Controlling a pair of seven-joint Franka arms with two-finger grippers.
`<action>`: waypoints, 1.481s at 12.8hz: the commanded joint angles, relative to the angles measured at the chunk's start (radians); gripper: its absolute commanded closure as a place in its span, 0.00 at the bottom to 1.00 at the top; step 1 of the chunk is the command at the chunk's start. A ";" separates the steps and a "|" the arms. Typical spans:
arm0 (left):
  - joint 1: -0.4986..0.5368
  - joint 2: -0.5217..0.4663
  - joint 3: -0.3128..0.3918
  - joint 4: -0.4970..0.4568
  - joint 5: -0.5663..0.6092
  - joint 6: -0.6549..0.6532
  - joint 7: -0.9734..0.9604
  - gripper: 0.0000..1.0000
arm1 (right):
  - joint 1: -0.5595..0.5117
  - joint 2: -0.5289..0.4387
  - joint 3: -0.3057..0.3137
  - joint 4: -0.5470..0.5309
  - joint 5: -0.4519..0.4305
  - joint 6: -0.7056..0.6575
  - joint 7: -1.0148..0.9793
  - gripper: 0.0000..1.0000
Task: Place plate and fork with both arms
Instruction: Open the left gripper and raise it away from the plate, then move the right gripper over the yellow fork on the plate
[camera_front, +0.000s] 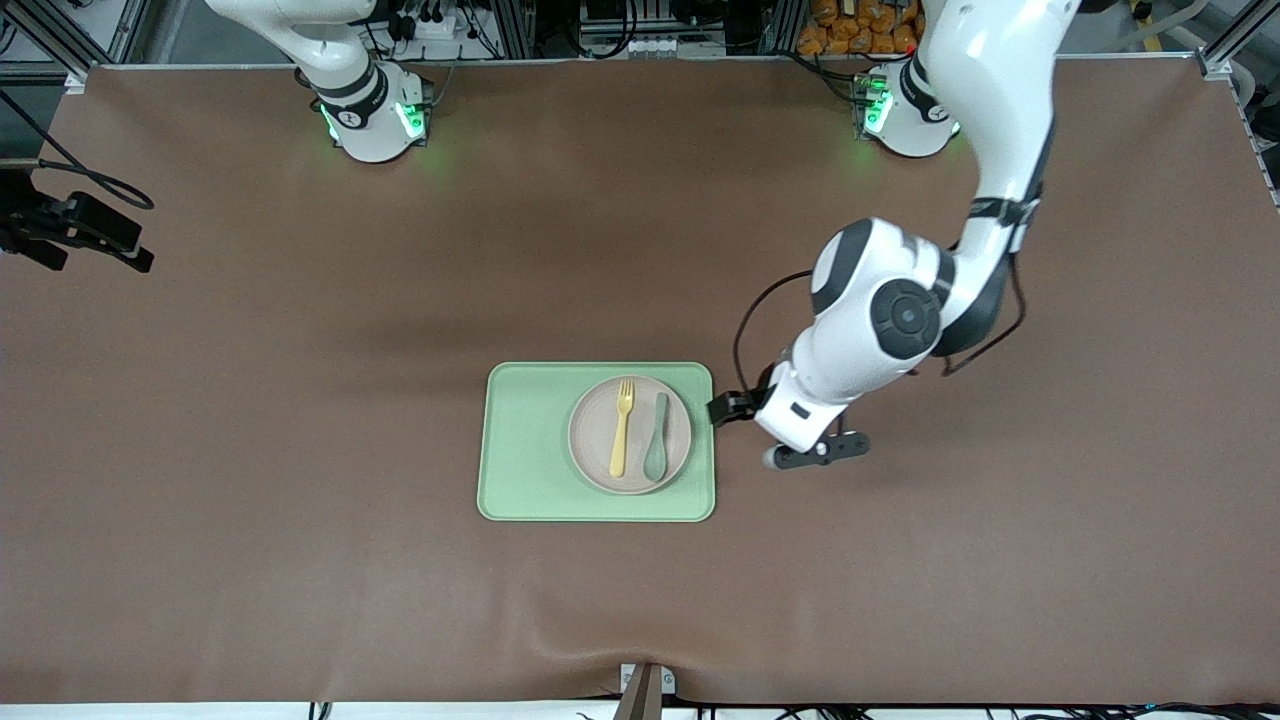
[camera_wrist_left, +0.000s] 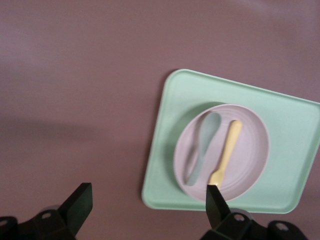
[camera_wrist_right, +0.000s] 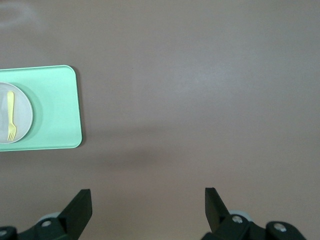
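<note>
Brown surface (camera_front: 300, 450) from the front: our round pale plate (camera_front: 630, 435) sits on the green tray (camera_front: 520, 450), small yellow fork (camera_front: 622, 428) and grey-green spoon (camera_front: 657, 450) on it. Left wrist view: left tool (camera_wrist_left: 148, 205) wide, empty; we should lift straight up. Right wrist view: right tool (camera_wrist_right: 148, 207) wide, waiting.

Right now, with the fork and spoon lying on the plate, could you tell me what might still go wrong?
1. The open left gripper hangs just past the tray edge at the left arm's end; pulling away low might nudge the tray.
2. The fork and spoon lie loose side by side on the plate; a bump could scatter them.
</note>
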 joint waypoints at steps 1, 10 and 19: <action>0.053 -0.119 -0.002 -0.028 0.131 -0.160 -0.010 0.00 | 0.027 0.022 0.000 0.010 0.011 0.001 -0.042 0.00; 0.321 -0.415 -0.002 -0.034 0.234 -0.542 0.223 0.00 | 0.127 0.192 0.078 0.059 0.092 0.044 -0.035 0.00; 0.420 -0.507 -0.003 -0.038 0.225 -0.558 0.378 0.00 | 0.363 0.465 0.098 0.260 0.080 0.238 0.399 0.00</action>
